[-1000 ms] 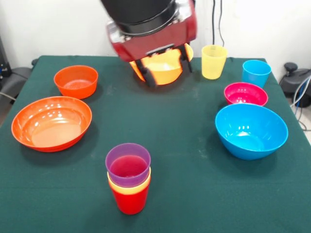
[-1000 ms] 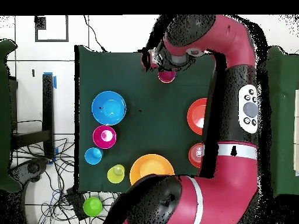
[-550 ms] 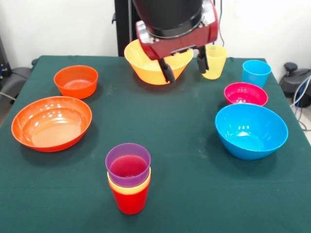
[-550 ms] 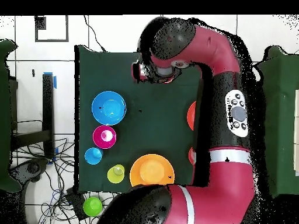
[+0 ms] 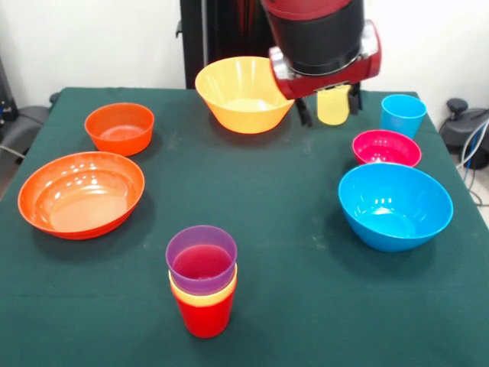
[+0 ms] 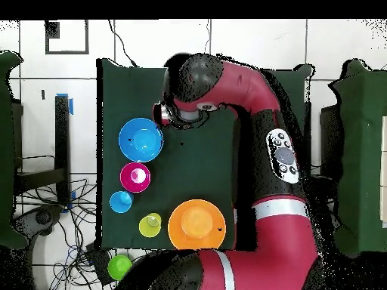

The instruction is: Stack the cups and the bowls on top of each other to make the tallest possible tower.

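Observation:
A tower of nested cups stands near the front edge: a purple cup [image 5: 202,258] in a yellow-orange cup [image 5: 203,294] in a red cup [image 5: 203,319]. My gripper [image 5: 329,111] hangs open and empty, high up. In the front view its fingers [image 5: 303,114] straddle the pale yellow cup [image 5: 334,104] behind them. Overhead, the gripper [image 6: 169,115] sits just beside the large blue bowl [image 6: 140,140]. Also on the cloth are the blue cup [image 5: 403,115], magenta bowl [image 5: 386,147], large blue bowl [image 5: 395,205], large yellow-orange bowl [image 5: 244,95], small orange bowl [image 5: 119,128] and wide orange bowl [image 5: 80,193].
In the overhead view the arm [image 6: 249,98] covers the tower and both orange bowls. A green round object [image 6: 119,266] lies off the table. The green cloth [image 5: 290,191] shows bare between the bowls. A black post [image 5: 200,34] stands behind the table.
The empty gripper has swung to the right in the front view, off the yellow-orange bowl and in front of the pale yellow cup. Overhead it moved left toward the blue bowl.

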### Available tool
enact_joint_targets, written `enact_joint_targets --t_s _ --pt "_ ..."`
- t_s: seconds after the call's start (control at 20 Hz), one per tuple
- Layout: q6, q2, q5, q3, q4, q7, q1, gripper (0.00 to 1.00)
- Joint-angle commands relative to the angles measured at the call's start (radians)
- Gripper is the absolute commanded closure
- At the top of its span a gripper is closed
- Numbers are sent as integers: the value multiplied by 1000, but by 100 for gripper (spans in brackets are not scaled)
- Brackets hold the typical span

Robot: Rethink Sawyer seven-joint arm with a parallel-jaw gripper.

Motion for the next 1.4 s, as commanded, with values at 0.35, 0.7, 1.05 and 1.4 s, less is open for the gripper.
enact_joint_targets --t_s 0.35,0.7,1.05,1.4 --pt "-114 -42 95 -3 264 217 45 0" --pt "-146 -18 95 -7 253 227 49 0" --pt "-228 -19 95 -12 267 245 54 0" --pt "-240 25 112 -8 235 271 77 0"
